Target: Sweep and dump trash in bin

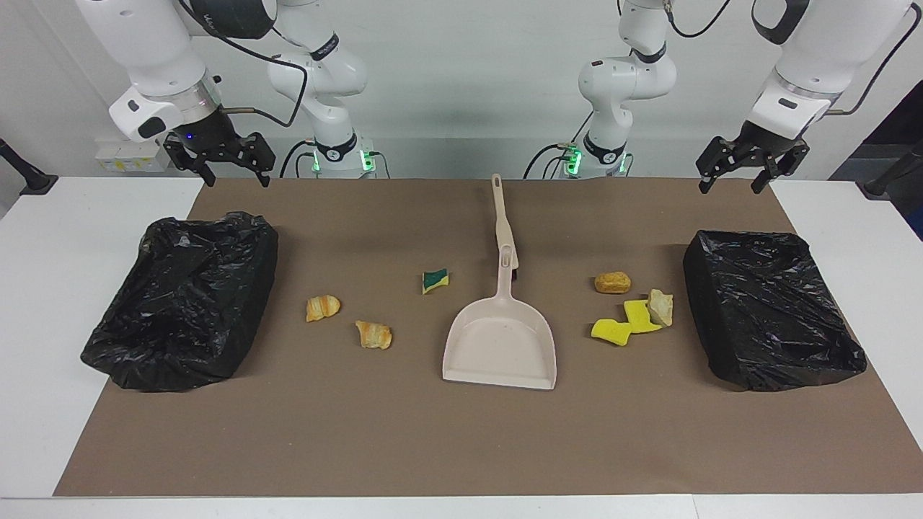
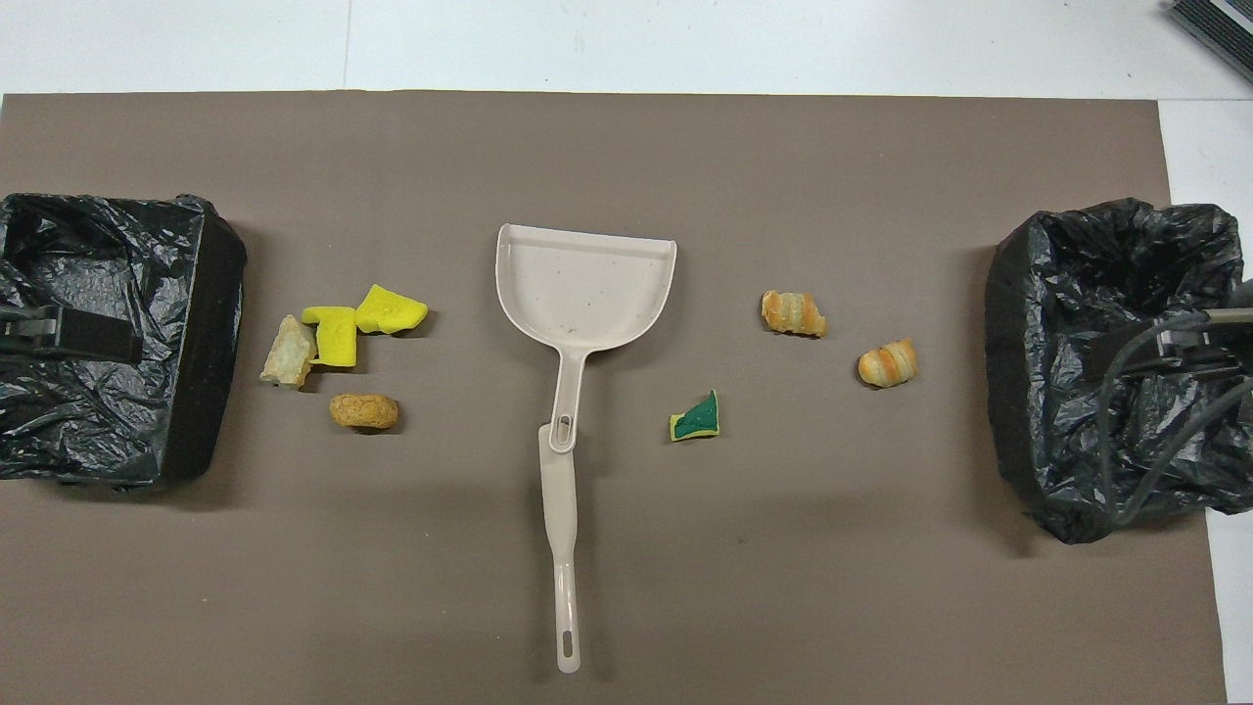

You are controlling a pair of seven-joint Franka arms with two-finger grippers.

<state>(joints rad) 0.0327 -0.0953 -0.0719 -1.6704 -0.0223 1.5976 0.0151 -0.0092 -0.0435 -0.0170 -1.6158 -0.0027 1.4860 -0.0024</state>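
**Stock on the worktop, nothing yet swept**

Left claw: mine, raised over the worktop edge near my bin. Fingers apart, empty. Waiting.

Right claw: mine, raised near the other bin. Fingers apart, empty.

Trash, seven scraps, all on the mat, none in a bin:
- Bun, two yellow sponges touching each other, pale chunk touching one sponge; clustered between dustpan and my left arm's bin.
- Green sponge, just beside the dustpan handle, toward my right arm's end.
- Two pastries, apart from each other, between the green sponge and my right arm's bin.

Dustpan: mid-mat, mouth facing away from me, empty. Brush: lies in line with the dustpan handle, nearer to me, its bristle end tucked under that handle.

Handling, as I judge it: the scraps are light; the sponges soft and springy, the pastries and bun likely to roll or crumble if pinched. Better pushed than picked. I would grip the brush at its slim handle and the dustpan by its stiff handle; both are smooth plastic, so I'd clamp squarely.
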